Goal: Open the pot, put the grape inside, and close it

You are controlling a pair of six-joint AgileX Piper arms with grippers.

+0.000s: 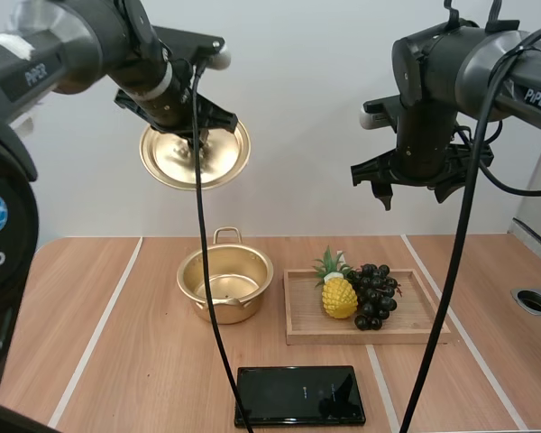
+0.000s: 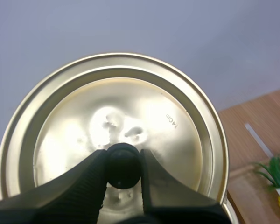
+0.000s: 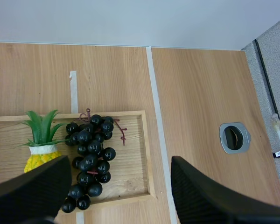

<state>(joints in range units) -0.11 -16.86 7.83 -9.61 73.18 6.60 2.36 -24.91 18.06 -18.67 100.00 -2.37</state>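
Observation:
The gold pot (image 1: 225, 284) stands uncovered on the table, nothing inside it. Its gold lid (image 1: 195, 154) hangs high above, tilted, with my left gripper (image 1: 197, 137) shut on the lid's black knob (image 2: 123, 165); the lid (image 2: 116, 121) shows its top face past the fingers (image 2: 86, 184). A bunch of dark grapes (image 1: 373, 294) lies in the wooden tray (image 1: 365, 332) right of the pot. My right gripper (image 1: 417, 188) hovers open high above the tray; the grapes (image 3: 89, 156) lie below between its fingers (image 3: 30, 189).
A yellow toy pineapple (image 1: 337, 289) lies in the tray beside the grapes. A black phone-like slab (image 1: 298, 395) rests near the front edge. A round grommet hole (image 1: 535, 300) sits at the table's right; tape lines cross the wood.

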